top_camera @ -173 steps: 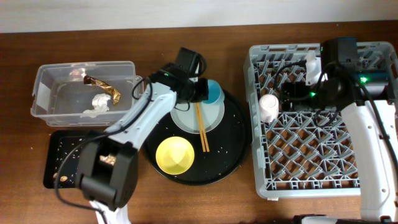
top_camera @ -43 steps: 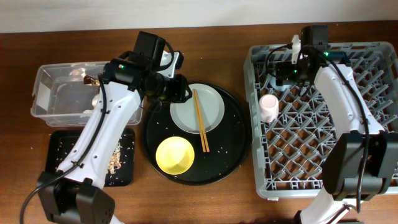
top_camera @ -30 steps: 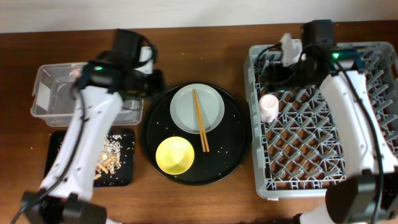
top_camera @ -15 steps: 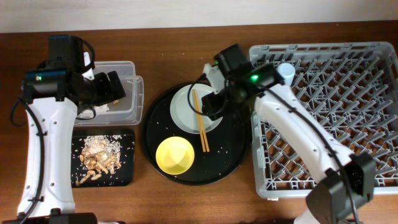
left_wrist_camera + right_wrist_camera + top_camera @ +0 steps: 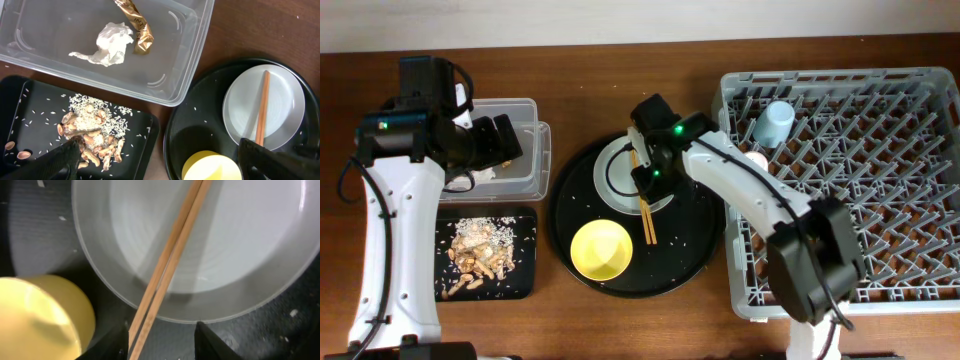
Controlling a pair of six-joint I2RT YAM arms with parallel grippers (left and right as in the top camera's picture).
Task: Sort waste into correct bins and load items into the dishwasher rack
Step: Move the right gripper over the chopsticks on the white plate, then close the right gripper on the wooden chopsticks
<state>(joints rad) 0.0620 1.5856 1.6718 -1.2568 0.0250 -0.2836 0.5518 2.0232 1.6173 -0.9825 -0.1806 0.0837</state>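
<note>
You are working over a brown wooden table (image 5: pixel 620 70) with the grain running left to right. Four things sit directly on it. At your left rear stands the clear tub (image 5: pixel 542 160), and just in front of it lies the flat black tray (image 5: pixel 520 272), their near edges close together. The round black tray (image 5: pixel 692 250) takes the middle of the table, just beside both. The dishwasher rack (image 5: pixel 840 200) fills the right side; whether its left edge touches the round tray's rim, you cannot tell from overhead. Bare wood shows along the back and front left.
</note>
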